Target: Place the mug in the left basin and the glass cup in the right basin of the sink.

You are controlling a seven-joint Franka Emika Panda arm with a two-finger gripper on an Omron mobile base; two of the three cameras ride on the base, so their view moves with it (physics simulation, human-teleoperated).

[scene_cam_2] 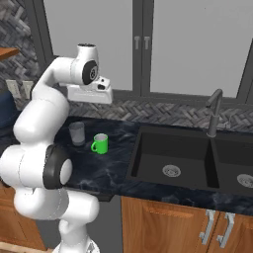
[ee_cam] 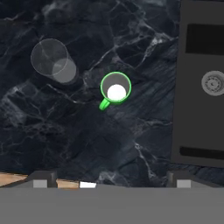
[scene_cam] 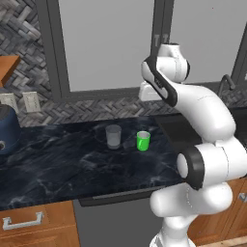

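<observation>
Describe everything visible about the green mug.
The mug is small and bright green with a white inside and one side handle, glossy like glazed ceramic or plastic. It stands upright and looks empty on the dark marbled counter, between the glass cup and the left basin, apart from both. Only the counter touches it; the tool hangs high above it.

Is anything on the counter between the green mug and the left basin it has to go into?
Nothing visible does. The mug stands on bare counter left of the left basin; the glass cup sits on the mug's far side, away from the sink.
</observation>
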